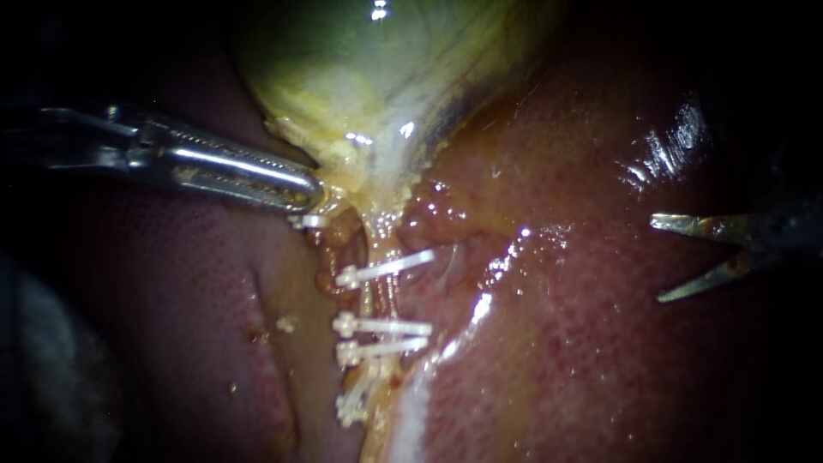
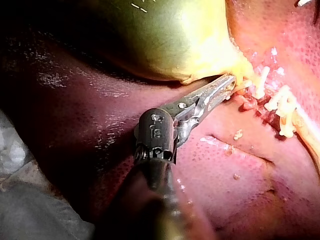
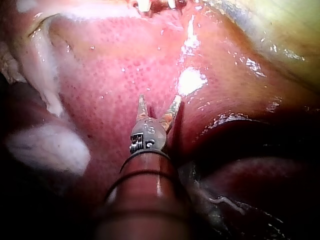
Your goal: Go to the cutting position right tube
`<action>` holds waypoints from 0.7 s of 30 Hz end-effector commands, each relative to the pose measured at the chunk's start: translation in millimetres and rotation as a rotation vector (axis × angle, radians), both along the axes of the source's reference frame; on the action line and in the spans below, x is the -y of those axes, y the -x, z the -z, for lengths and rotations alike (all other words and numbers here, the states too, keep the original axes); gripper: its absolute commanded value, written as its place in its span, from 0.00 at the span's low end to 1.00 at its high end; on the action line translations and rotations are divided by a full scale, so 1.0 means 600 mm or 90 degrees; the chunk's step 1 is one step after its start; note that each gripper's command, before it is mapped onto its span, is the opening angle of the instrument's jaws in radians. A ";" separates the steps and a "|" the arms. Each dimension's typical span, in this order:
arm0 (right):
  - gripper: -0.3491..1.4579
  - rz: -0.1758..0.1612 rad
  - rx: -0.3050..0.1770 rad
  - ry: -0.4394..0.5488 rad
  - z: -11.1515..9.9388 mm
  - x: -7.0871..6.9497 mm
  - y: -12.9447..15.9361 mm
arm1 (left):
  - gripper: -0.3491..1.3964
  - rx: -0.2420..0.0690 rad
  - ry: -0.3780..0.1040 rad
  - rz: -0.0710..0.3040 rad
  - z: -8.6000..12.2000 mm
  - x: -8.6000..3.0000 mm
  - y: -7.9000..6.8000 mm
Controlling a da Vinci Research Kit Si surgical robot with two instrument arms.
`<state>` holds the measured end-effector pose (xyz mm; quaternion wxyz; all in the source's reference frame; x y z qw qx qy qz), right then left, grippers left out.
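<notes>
"So, what sits closest?"

"The right instrument [image 1: 656,260]. Its two thin blades are apart with nothing between them. It hangs over bare liver [image 1: 600,343], well apart from the clips [image 1: 386,327] and to their right."

"Is there room between the blades and the clips?"

"Yes. From the blades to the clips there is only an open, wet, shiny slope of liver. The right wrist view adds that the blades are just above that surface, with a dark cleft beside the shaft and the clips far ahead at the liver's edge."

"And the tube?"

"A pale tube [image 1: 370,300] runs under the clips, and several white bars cross it one after another. I cannot tell a right tube from a left one."

"The other tool?"

"The left instrument [image 1: 307,195] is just up and left of the clips, its jaws clamped on the lower fringe of the gallbladder [image 1: 386,77]. Only the left wrist view shows a grey sheet [image 2: 30,210] back beside its shaft."

"Farthest?"

"The gallbladder, yellow-green, rising beyond the clips."
</notes>
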<state>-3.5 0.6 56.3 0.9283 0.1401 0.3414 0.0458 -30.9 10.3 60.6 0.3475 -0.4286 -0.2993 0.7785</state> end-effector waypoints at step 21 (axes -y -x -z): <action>0.99 0.003 -0.009 -0.006 0.0002 0.0003 0.0001 | 0.00 -0.013 0.002 0.026 0.0078 -0.0060 -0.0103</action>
